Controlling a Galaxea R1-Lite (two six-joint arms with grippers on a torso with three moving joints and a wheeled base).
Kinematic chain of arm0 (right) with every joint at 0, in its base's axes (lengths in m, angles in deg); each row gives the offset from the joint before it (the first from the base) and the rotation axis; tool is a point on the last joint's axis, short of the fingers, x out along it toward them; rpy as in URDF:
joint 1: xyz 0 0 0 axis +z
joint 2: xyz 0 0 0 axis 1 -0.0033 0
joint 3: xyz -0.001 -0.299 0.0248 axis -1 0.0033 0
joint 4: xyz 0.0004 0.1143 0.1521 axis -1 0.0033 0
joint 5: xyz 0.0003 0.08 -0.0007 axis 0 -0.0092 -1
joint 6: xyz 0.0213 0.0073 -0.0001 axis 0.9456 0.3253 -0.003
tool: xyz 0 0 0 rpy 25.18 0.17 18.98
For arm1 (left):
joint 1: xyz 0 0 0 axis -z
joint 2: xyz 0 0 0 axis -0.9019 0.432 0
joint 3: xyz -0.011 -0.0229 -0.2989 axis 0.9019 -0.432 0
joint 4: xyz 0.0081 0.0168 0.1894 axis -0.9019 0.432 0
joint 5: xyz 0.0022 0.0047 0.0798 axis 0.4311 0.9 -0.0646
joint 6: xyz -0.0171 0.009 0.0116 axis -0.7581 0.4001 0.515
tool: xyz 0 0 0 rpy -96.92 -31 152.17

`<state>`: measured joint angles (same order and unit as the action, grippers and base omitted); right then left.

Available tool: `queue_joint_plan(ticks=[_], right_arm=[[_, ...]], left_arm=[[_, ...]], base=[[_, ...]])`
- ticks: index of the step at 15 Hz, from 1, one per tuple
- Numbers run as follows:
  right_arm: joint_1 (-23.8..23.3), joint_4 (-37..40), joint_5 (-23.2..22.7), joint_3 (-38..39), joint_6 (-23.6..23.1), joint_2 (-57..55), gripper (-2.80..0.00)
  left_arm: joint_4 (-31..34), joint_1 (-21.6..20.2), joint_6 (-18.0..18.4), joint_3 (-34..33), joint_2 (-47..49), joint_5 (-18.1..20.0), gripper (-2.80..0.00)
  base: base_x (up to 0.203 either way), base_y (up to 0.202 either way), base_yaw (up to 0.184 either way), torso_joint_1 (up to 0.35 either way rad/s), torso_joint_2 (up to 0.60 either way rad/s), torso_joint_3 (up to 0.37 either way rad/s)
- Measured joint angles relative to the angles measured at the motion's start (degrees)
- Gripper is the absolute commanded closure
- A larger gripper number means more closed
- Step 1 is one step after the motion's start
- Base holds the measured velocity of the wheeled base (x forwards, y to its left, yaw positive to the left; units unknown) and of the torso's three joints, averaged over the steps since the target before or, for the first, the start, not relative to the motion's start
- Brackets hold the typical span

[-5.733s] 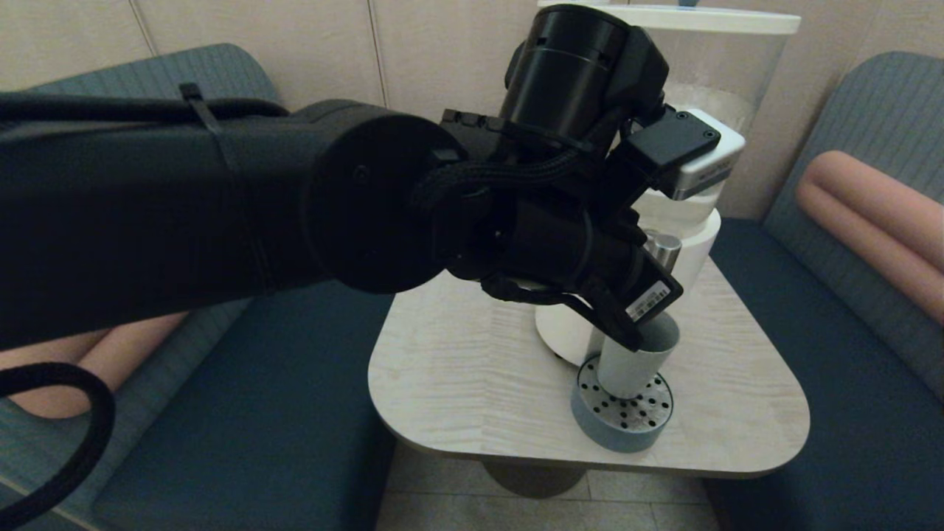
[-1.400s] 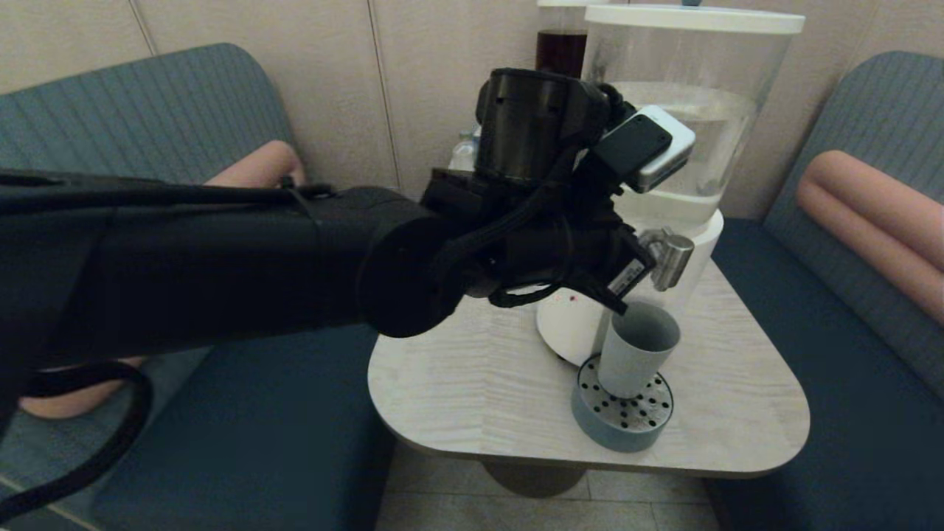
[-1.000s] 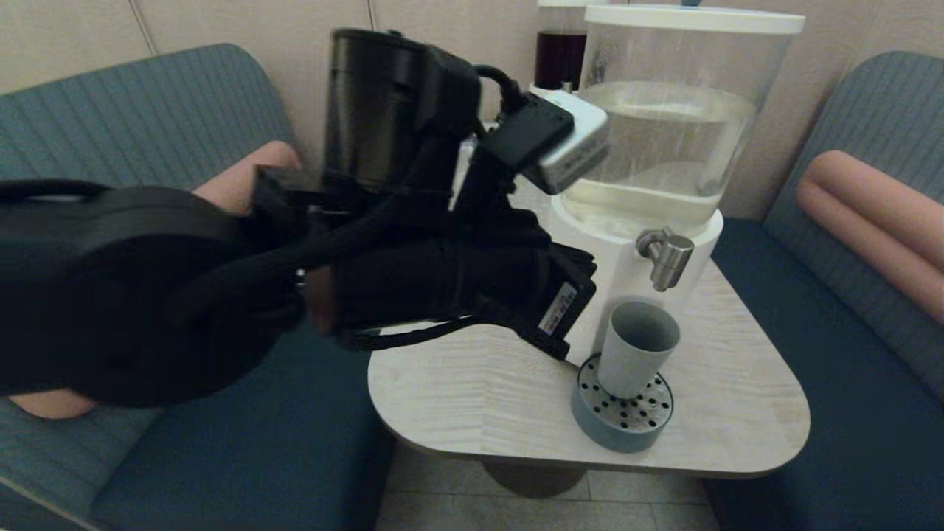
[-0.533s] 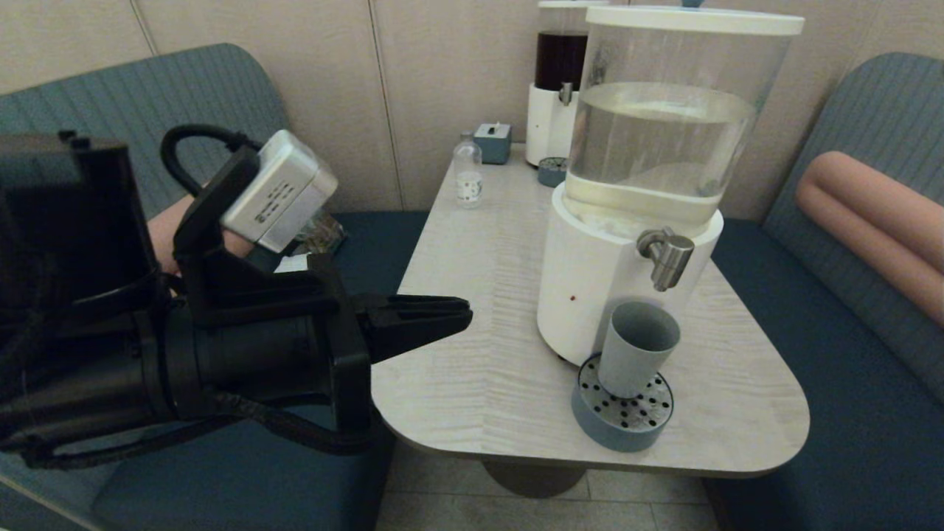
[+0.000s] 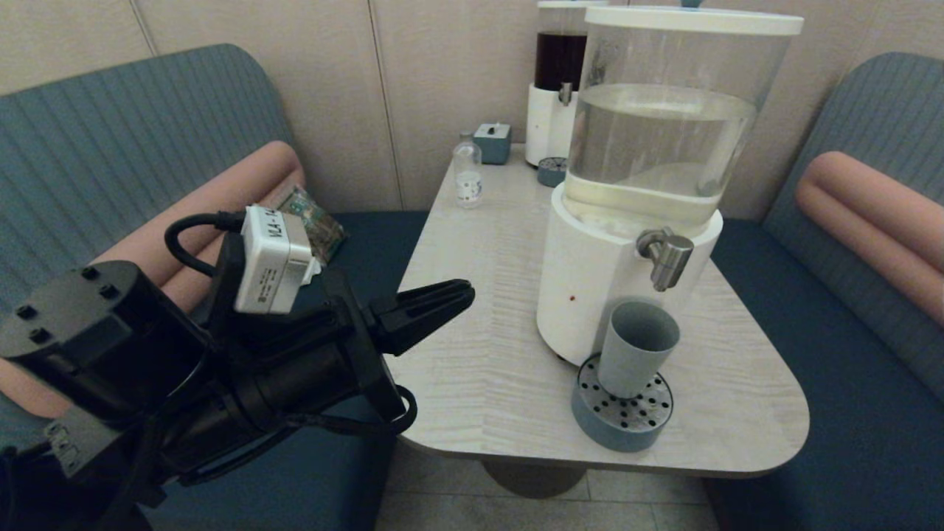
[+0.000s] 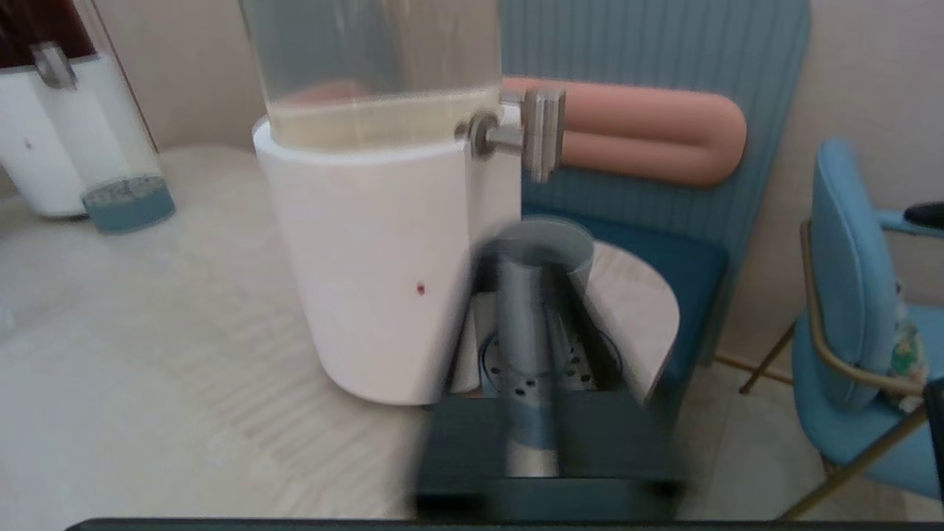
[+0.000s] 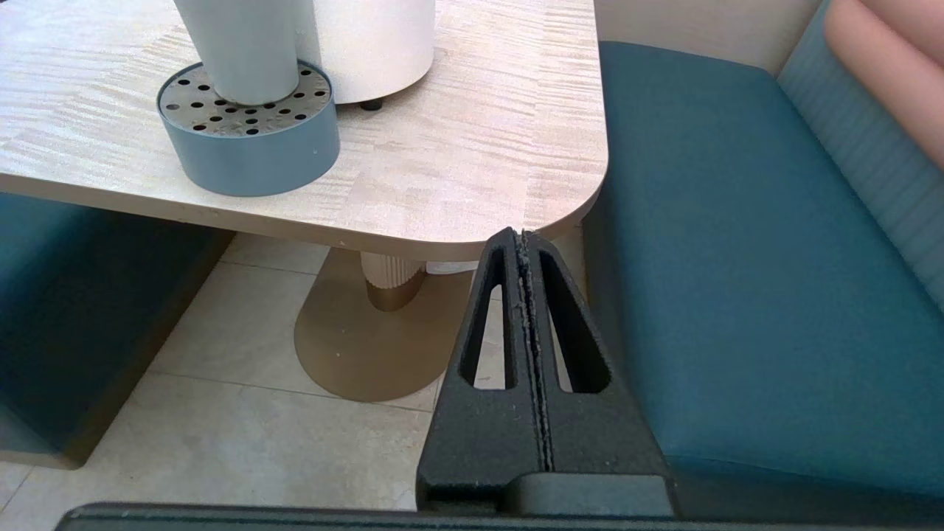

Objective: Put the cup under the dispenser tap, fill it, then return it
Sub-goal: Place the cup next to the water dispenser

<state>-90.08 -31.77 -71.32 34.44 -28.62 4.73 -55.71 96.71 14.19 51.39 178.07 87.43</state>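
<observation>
The grey-green cup (image 5: pixel 638 358) stands upright on the round perforated drip tray (image 5: pixel 623 417), right under the steel dispenser tap (image 5: pixel 667 258) of the big white-based dispenser (image 5: pixel 612 295). My left gripper (image 5: pixel 450 295) hangs shut and empty off the table's left edge, well apart from the cup, pointing toward it. The left wrist view shows the cup (image 6: pixel 581 259), the tap (image 6: pixel 535 136) and that gripper (image 6: pixel 549 295) smeared by motion. My right gripper (image 7: pixel 522 236) is shut and empty, low beside the table's near right corner; the cup (image 7: pixel 243 44) shows there too.
A dark-liquid dispenser (image 5: pixel 560 81), a small clear bottle (image 5: pixel 467 175) and a small blue box (image 5: pixel 493 141) stand at the table's far end. Blue benches with pink bolsters (image 5: pixel 870 221) flank the table. A packet (image 5: pixel 313 221) lies on the left bench.
My left arm has come away from the tap and pulled back left, off the table. The cup stays on the drip tray under the tap.
</observation>
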Motion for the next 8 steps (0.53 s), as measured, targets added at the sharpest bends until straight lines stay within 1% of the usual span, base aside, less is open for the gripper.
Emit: queue_joint_plan(ticks=[3, 6, 8], right_arm=[[0.0, -0.02, -0.02, 0.0, -0.01, 0.0, 0.0], [0.0, -0.02, -0.03, 0.0, 0.01, 0.0, 0.0], [0.0, 0.0, -0.02, 0.0, -0.01, 0.0, 0.0]], left_arm=[[-0.3, -0.25, 0.85, -0.5, 2.09, -0.06, -2.8], [-0.29, -1.58, 2.07, -1.95, 3.23, 0.0, -2.8], [-0.32, -2.01, 2.12, -2.46, 3.99, 0.46, -2.8]], base=[[0.0, 0.0, 0.0, 0.0, 0.0, 0.0], [0.0, 0.0, 0.0, 0.0, 0.0, 0.0], [0.0, 0.0, 0.0, 0.0, 0.0, 0.0]])
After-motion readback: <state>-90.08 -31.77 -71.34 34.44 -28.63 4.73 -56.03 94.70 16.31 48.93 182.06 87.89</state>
